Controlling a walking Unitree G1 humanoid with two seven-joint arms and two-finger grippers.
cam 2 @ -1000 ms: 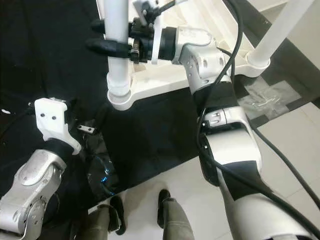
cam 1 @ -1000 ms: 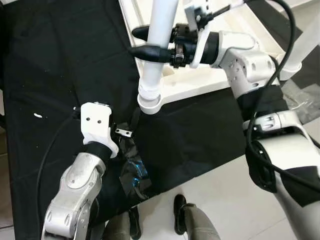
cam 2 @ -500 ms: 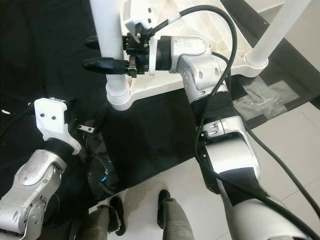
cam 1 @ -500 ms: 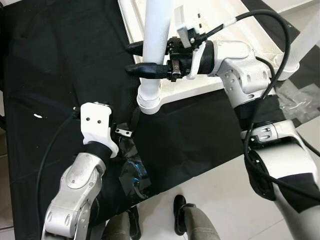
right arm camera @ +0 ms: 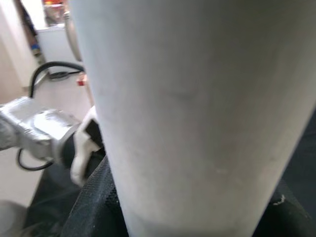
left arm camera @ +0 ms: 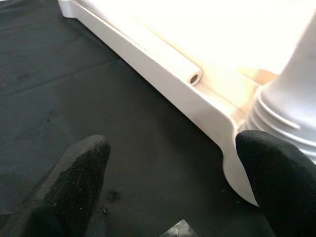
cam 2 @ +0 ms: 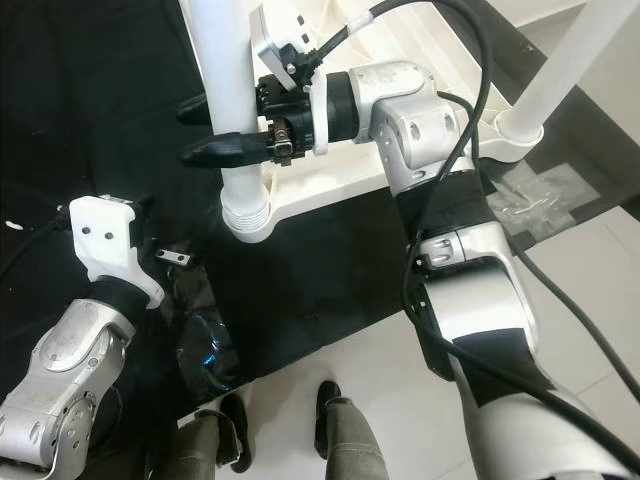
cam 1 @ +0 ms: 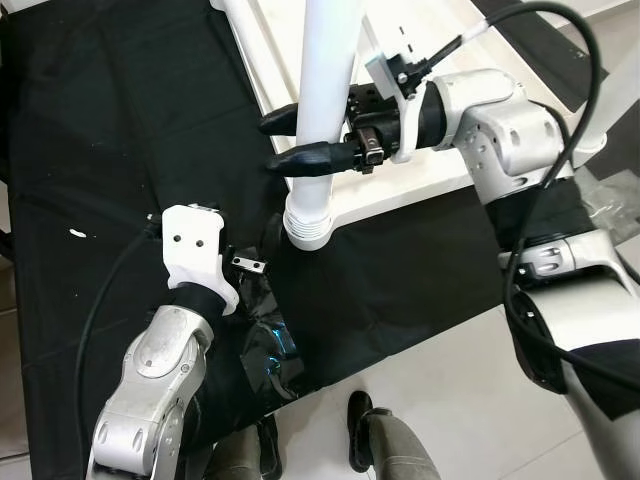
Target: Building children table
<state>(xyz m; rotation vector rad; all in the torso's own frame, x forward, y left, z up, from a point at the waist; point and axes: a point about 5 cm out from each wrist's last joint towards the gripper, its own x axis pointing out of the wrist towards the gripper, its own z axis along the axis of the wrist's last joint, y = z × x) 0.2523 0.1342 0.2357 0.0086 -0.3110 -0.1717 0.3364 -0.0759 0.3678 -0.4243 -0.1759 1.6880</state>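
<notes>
The right tool (cam 1: 300,140) is clamped around the white table leg (cam 1: 325,110), which stands in the corner socket of the upturned white tabletop (cam 1: 440,180) on the black sheet (cam 1: 90,150); the step in hand looks like seating or twisting the leg home; next, probably turn it firm, then release; the left tool (left arm camera: 173,173), fingers apart, hovers near that corner.

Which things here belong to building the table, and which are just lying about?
Part of the job: white table leg, white tabletop, right pincer around the leg.

Lying about: clear plastic bag, black sheet, crumpled black wrap.
</notes>
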